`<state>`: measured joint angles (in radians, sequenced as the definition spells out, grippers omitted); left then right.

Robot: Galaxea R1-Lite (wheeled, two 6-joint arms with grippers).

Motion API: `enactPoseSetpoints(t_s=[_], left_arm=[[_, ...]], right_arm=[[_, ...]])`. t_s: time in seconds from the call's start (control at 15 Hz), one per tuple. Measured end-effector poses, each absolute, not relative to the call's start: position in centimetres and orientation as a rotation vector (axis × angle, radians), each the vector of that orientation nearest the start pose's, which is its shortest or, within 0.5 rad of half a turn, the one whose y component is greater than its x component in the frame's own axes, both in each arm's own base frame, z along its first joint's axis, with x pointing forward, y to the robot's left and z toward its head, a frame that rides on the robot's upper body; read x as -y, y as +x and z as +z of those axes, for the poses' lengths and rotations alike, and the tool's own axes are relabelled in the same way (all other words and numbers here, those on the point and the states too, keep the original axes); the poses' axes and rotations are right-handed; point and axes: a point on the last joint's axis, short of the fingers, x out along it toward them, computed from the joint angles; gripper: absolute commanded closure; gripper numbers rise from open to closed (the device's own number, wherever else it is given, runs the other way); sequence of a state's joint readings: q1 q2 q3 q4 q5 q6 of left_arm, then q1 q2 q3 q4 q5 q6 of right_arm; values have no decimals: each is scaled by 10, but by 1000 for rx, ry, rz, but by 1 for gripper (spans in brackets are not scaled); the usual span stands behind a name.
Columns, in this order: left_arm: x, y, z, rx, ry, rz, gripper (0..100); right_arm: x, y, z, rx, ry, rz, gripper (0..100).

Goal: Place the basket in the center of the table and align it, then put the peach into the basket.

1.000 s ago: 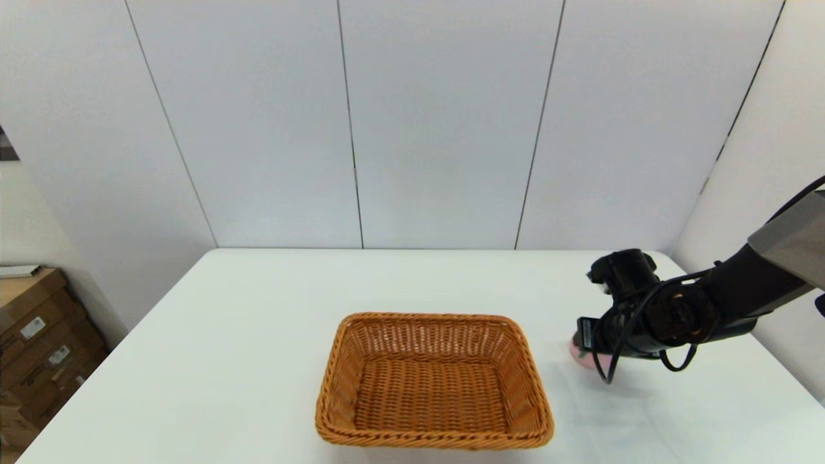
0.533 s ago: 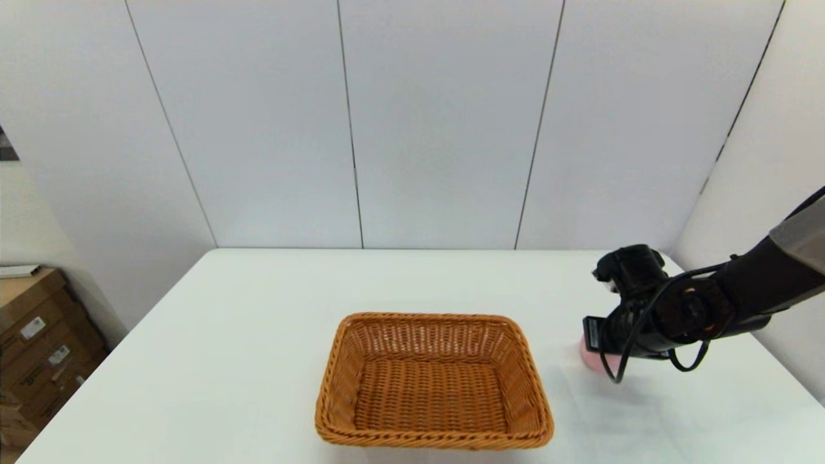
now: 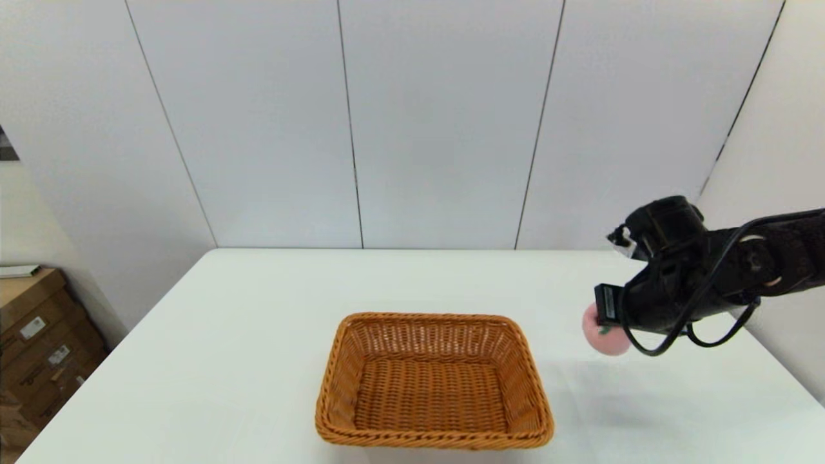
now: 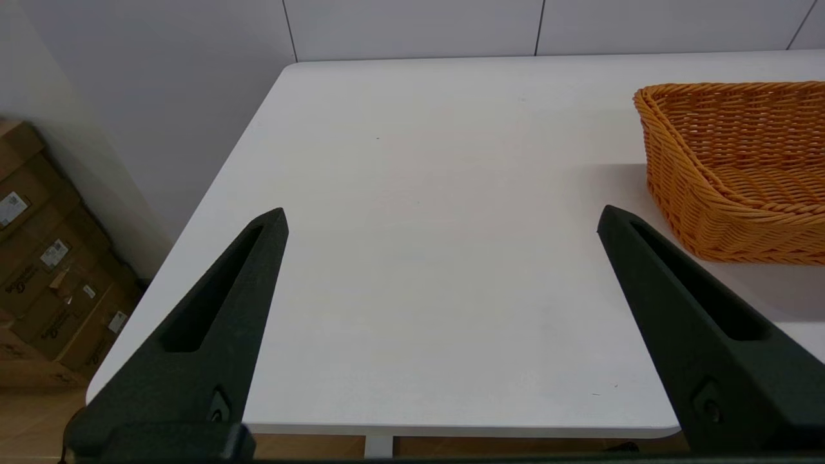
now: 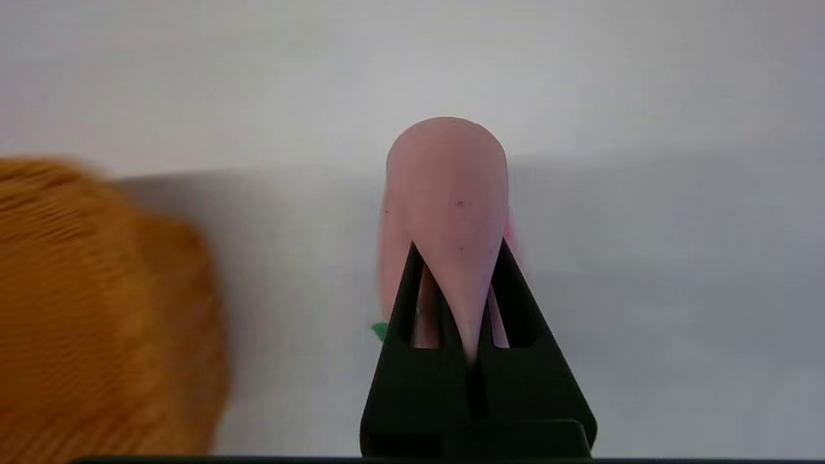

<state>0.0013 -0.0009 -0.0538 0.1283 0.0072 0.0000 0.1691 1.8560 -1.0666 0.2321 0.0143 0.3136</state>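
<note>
The orange-brown wicker basket [image 3: 434, 380] sits on the white table [image 3: 258, 322] near its front middle, empty; its corner shows in the left wrist view [image 4: 735, 167] and as a blur in the right wrist view [image 5: 97, 309]. My right gripper [image 3: 606, 322] hangs above the table to the right of the basket, shut on the pink peach [image 3: 604, 332]. In the right wrist view the soft peach [image 5: 448, 193] is squeezed between the two black fingers [image 5: 403, 303] of the right gripper [image 5: 457, 251]. My left gripper [image 4: 441, 222] is open over the table's left part.
Cardboard boxes [image 3: 38, 335] stand on the floor left of the table and show in the left wrist view [image 4: 45, 258]. White wall panels rise behind the table. The table's right edge runs close under my right arm [image 3: 760, 264].
My right gripper has risen off the table with the peach in it and shifted slightly right. The basket has stayed where it was.
</note>
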Motion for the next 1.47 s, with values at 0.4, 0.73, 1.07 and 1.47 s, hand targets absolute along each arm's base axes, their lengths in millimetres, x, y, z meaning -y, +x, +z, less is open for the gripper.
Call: enactPoseSetpoints(t_s=[0.4,0.73,1.07,1.47], left_arm=[[0,-27,77,-74,1,7,0],[0,-27,77,-73,0,7,0],[0,-28,77,-73,-2,6,0],[0,-28,77,-75,-3,5,0]], right_arm=[[-116,295,177,-991,131,212,100],[-167,292,181,-1000,61,346,100],[-214,288,155,-1077,6,429,0],[-225,289,144,-1123,5,450,0]])
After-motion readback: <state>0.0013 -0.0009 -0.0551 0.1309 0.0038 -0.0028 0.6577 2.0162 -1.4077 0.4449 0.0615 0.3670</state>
